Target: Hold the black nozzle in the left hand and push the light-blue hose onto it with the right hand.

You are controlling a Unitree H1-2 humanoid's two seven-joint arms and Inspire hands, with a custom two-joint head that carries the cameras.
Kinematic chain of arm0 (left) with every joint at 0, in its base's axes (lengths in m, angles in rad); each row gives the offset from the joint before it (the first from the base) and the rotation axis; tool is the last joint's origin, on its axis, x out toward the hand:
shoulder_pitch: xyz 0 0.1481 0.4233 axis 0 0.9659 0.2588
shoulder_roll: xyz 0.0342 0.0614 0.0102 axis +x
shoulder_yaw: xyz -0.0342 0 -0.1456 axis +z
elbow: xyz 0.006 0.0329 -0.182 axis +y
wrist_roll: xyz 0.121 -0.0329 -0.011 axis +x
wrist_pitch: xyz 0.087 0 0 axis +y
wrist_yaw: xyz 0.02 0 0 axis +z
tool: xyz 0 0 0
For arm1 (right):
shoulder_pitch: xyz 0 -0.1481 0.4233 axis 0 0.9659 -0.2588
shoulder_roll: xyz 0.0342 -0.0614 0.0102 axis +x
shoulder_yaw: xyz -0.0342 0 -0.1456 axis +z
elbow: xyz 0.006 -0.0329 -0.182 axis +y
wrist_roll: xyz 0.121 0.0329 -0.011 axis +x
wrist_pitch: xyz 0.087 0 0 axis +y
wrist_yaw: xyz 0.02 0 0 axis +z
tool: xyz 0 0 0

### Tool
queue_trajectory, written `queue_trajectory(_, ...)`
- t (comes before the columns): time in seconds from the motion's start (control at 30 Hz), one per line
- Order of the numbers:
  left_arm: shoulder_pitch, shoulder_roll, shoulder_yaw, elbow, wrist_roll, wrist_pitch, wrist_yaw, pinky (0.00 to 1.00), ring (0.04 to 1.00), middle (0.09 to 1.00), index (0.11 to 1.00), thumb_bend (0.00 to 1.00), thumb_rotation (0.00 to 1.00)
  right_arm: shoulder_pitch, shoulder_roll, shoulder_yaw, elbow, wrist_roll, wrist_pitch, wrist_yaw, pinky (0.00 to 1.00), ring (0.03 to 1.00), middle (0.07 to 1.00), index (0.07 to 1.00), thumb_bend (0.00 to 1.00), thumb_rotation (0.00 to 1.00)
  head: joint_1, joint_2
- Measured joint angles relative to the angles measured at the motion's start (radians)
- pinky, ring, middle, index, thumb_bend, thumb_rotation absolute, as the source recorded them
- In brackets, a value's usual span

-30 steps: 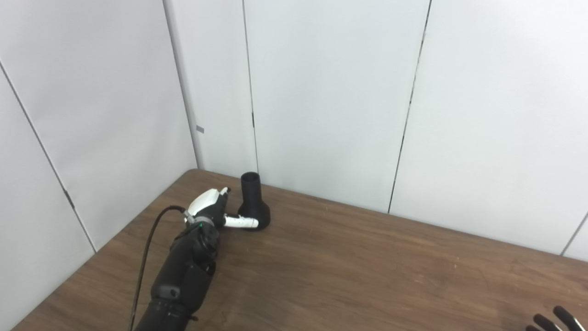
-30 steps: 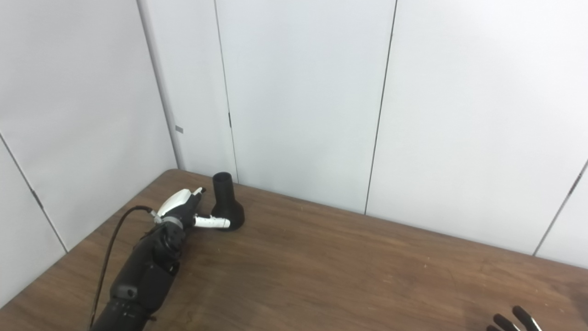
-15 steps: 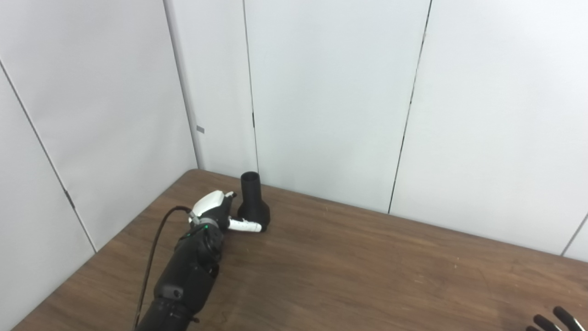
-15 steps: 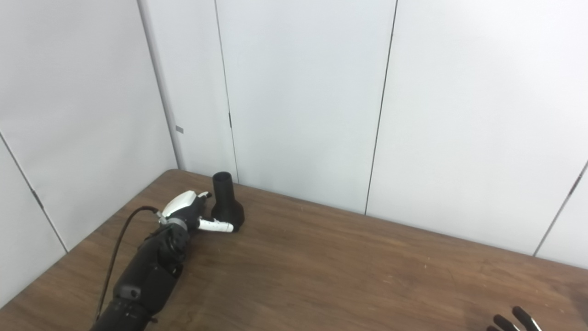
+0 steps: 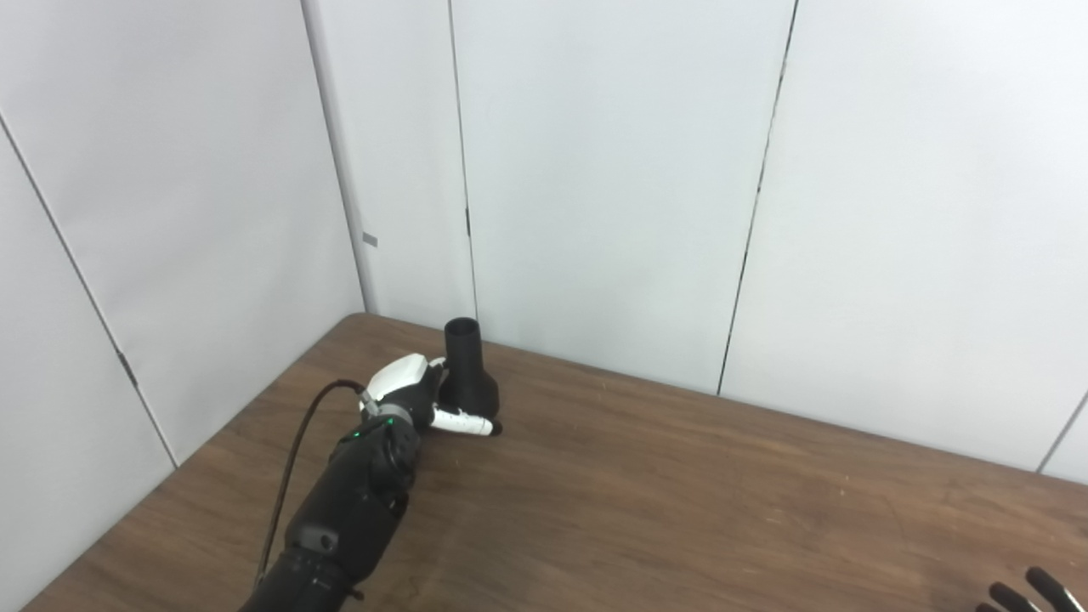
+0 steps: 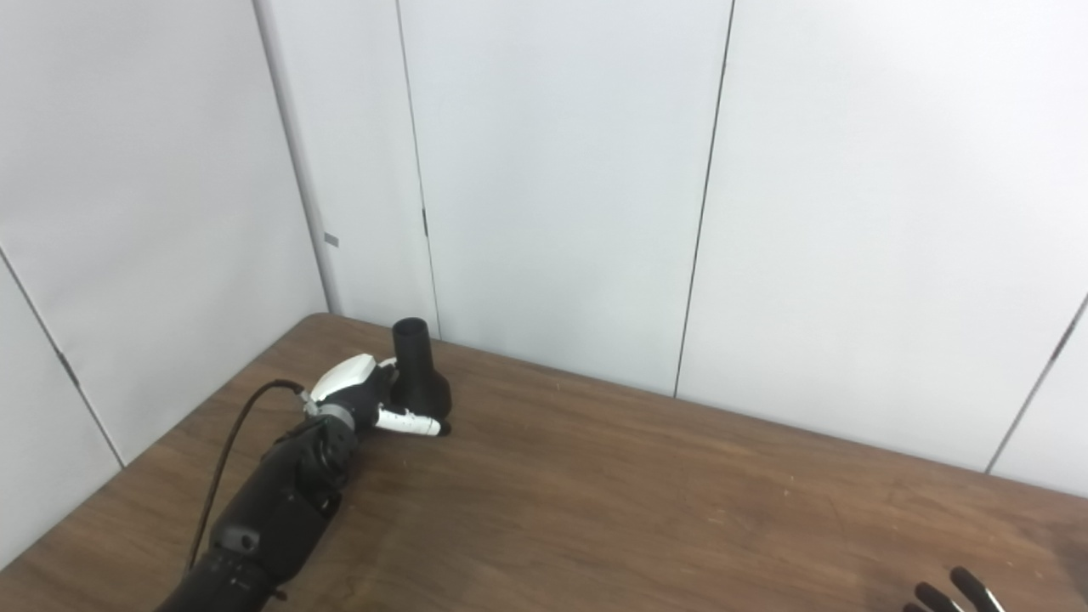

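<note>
One black nozzle, upright near the counter's far left corner: matte, narrow round neck with open mouth on top, flaring to a wide base. Left hand at its 8 o'clock, touching; a white finger lies across the base front, grip not closed. At 4 o'clock, well apart, only the right hand's dark fingertips show; cannot tell its state.
</note>
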Motion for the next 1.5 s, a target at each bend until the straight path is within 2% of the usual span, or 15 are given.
queue_trajectory(0.33,-0.020,0.000,-0.009,0.024,-0.003,0.000,0.029,1.00,0.993,0.945,0.879,0.93,0.43,0.000,0.000,-0.001,0.002,-0.005,0.000,0.000,0.76,0.853,0.860,0.938,0.54,0.99,-0.002,0.005)
queue_trajectory(0.63,-0.029,0.001,-0.038,0.057,-0.017,0.000,0.071,1.00,0.975,0.908,0.806,0.87,0.27,0.007,0.000,-0.001,0.000,-0.014,0.000,-0.003,0.76,0.848,0.856,0.933,0.56,0.97,-0.003,0.009)
queue_trajectory(0.83,-0.061,0.031,-0.078,0.090,-0.058,-0.008,0.069,1.00,0.920,0.828,0.730,0.83,0.21,0.008,0.000,-0.002,0.001,-0.013,0.000,-0.003,0.77,0.845,0.853,0.929,0.58,0.96,-0.005,0.018)
queue_trajectory(0.87,-0.063,0.038,-0.081,0.094,-0.067,-0.008,0.065,1.00,0.892,0.790,0.665,0.81,0.14,0.008,0.000,-0.003,0.001,-0.013,0.000,-0.003,0.77,0.844,0.853,0.929,0.58,0.95,-0.005,0.020)
queue_trajectory(0.9,-0.064,0.040,-0.082,0.096,-0.071,-0.010,0.067,1.00,0.872,0.765,0.580,0.67,0.10,0.009,0.000,-0.005,0.001,-0.013,0.000,-0.003,0.77,0.844,0.853,0.928,0.58,0.95,-0.005,0.020)
queue_trajectory(0.93,-0.067,0.040,-0.084,0.098,-0.076,-0.012,0.074,1.00,0.860,0.749,0.527,0.58,0.07,0.011,0.000,-0.006,0.001,-0.013,-0.001,-0.003,0.77,0.844,0.853,0.928,0.58,0.95,-0.005,0.020)
queue_trajectory(1.0,-0.076,0.040,-0.093,0.110,-0.089,-0.020,0.093,0.95,0.821,0.709,0.495,0.54,0.06,0.013,0.000,-0.006,0.001,-0.013,-0.001,-0.001,0.77,0.844,0.853,0.928,0.59,0.95,-0.005,0.020)
queue_trajectory(1.13,-0.081,0.040,-0.107,0.130,-0.094,-0.034,0.143,0.89,0.725,0.626,0.482,0.52,0.05,0.014,0.000,-0.008,0.001,-0.012,-0.006,0.002,0.77,0.846,0.851,0.928,0.60,0.94,-0.006,0.021)
queue_trajectory(1.27,-0.080,0.040,-0.113,0.142,-0.104,-0.058,0.185,0.68,0.600,0.565,0.454,0.51,0.00,0.017,-0.001,-0.009,0.002,-0.011,-0.007,0.005,0.77,0.846,0.852,0.927,0.60,0.94,-0.009,0.026)
queue_trajectory(1.4,-0.080,0.041,-0.113,0.143,-0.107,-0.053,0.202,0.61,0.552,0.551,0.456,0.52,0.00,0.019,-0.001,-0.011,0.003,-0.011,-0.008,0.011,0.77,0.845,0.852,0.925,0.61,0.93,-0.009,0.028)
queue_trajectory(1.5,-0.079,0.041,-0.114,0.140,-0.108,-0.043,0.201,0.59,0.556,0.544,0.462,0.52,0.00,0.020,-0.001,-0.014,0.004,-0.010,-0.008,0.013,0.76,0.844,0.851,0.924,0.62,0.93,-0.011,0.031)
